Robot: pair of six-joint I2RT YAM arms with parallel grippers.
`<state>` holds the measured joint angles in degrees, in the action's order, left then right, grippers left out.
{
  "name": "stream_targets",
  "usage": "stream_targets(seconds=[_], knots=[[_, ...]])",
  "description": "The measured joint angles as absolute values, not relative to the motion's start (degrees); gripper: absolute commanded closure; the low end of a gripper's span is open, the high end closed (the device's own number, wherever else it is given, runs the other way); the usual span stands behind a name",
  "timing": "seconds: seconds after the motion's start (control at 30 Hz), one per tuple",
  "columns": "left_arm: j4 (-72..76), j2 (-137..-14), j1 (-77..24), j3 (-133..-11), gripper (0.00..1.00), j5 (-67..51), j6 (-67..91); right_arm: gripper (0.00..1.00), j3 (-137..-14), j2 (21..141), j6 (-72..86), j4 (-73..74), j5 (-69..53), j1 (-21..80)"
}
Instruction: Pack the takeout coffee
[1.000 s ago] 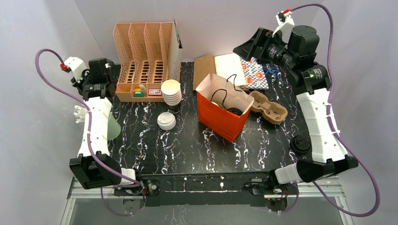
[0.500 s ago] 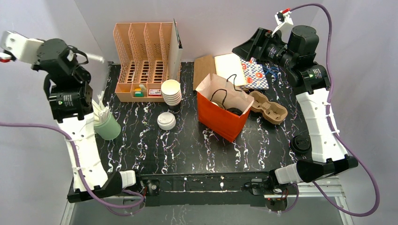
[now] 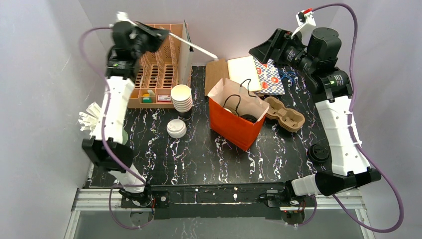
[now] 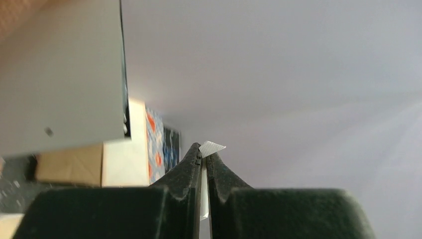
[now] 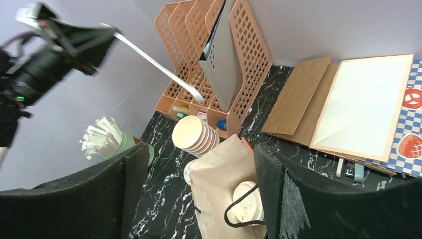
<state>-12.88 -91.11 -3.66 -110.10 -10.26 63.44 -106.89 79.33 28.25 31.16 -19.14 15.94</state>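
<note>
The takeout coffee sits inside the open orange paper bag (image 3: pixel 234 124): one cup with a white lid (image 3: pixel 230 110) (image 5: pixel 246 201) and one with a black lid (image 3: pixel 248 118). My left gripper (image 3: pixel 163 34) (image 4: pixel 204 152) (image 5: pixel 112 32) is high over the peach organiser, shut on a long white wrapped straw (image 3: pixel 194 46) (image 5: pixel 159 67) that slants down toward the bag. Its tip (image 4: pixel 211 148) pokes out past the closed fingers. My right gripper (image 3: pixel 259 54) (image 5: pixel 199 149) hangs open above the table's back right, looking down at the bag, with nothing between its fingers.
A peach file organiser (image 3: pixel 149 59) stands at the back left. Beside it are a stack of white cups (image 3: pixel 181 98) and a loose white lid (image 3: pixel 176 128). A holder of straws (image 3: pixel 89 119) is at the left edge. A cardboard cup carrier (image 3: pixel 286 114) and flat paper bags (image 3: pixel 234 69) lie near the orange bag.
My left arm has swung from the table's left edge up and back over the organiser, carrying the straw. The right arm has hardly moved.
</note>
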Motion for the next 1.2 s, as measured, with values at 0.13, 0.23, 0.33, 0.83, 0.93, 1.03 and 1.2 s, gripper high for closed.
stream_targets(seconds=[0.13,0.23,0.33,0.83,0.93,1.03,1.2], knots=[[-13.9,-95.7,-10.9,-107.2,1.00,-16.1,65.4,0.14,-106.2,78.0,28.0,31.0,-17.6,15.9],[-14.2,-94.0,-13.5,-104.1,1.00,-18.2,65.3,0.13,-105.6,77.2,28.0,30.9,-17.0,15.9],[-13.8,-92.1,-14.1,-102.6,1.00,-18.3,64.4,0.13,-105.0,76.7,27.8,30.7,-16.7,15.9],[-14.4,-91.1,-25.8,-96.8,0.95,-12.1,55.7,0.12,-104.0,76.5,27.9,29.5,-16.7,15.9],[-14.7,-92.1,-29.2,-96.8,0.59,-11.3,53.9,0.12,-104.0,76.5,27.9,29.4,-16.8,15.9],[-14.9,-92.4,-32.6,-96.6,0.09,-11.1,51.3,0.11,-104.0,76.6,28.1,29.4,-16.9,15.9],[-19.4,-91.7,-35.5,-96.1,0.05,-4.4,43.5,0.11,-104.0,76.6,28.1,29.4,-16.9,15.9]])
